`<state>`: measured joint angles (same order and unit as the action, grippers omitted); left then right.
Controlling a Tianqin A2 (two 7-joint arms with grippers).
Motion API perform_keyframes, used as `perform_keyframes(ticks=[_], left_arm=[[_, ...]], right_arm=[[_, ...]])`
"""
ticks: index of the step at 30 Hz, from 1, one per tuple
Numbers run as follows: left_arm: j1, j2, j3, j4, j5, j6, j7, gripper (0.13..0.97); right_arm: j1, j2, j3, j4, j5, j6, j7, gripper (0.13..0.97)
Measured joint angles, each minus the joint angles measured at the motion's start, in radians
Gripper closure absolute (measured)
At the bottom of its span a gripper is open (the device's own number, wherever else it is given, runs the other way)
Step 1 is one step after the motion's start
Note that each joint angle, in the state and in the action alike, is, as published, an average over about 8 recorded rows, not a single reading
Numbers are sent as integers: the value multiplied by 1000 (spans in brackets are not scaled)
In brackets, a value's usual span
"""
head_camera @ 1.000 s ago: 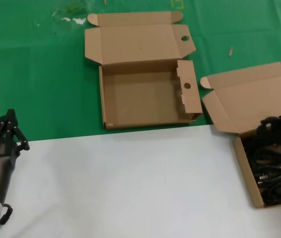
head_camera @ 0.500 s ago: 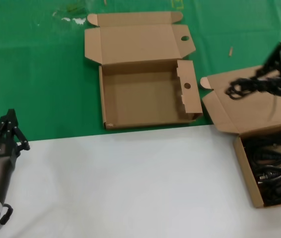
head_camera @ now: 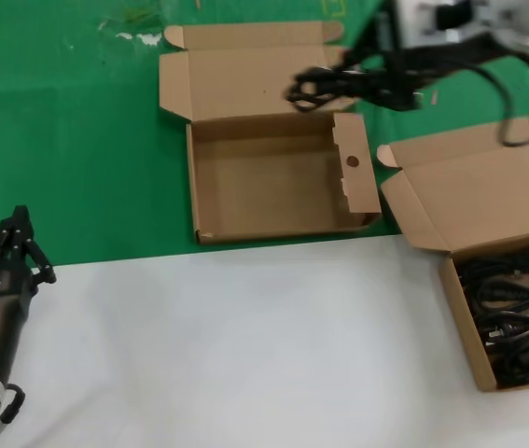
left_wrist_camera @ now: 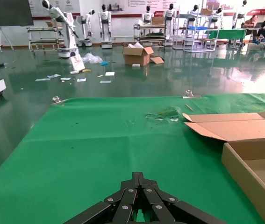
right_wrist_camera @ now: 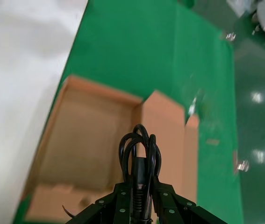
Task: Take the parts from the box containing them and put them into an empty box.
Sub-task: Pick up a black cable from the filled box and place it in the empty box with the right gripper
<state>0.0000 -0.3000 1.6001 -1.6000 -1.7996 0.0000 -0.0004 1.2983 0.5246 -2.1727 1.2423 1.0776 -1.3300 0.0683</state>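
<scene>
My right gripper (head_camera: 362, 84) is clamped on a cable (head_camera: 315, 89) above the empty box's (head_camera: 273, 177) far edge. Its dangling loops could snag the side flap (head_camera: 355, 163) and spill outside.

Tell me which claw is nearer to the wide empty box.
The right claw: it holds a coiled cable bundle above the far edge of the wide empty box. The left claw waits apart, at the table's near left side.

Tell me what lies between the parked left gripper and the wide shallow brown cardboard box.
In the head view, only bare green mat and white tabletop separate the left gripper from the wide shallow brown cardboard box.
</scene>
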Motion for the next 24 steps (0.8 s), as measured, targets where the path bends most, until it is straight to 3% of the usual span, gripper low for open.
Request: perform_keyframes(ticks=[12,24], left_arm=[[0,0,0,0,0,0,0,957],[0,0,0,0,0,0,0,957]], right_arm=[[1,-203,-73,-203,-59,162,-28,891],[-7,-328,-104,-453,-65,297,-97,891]])
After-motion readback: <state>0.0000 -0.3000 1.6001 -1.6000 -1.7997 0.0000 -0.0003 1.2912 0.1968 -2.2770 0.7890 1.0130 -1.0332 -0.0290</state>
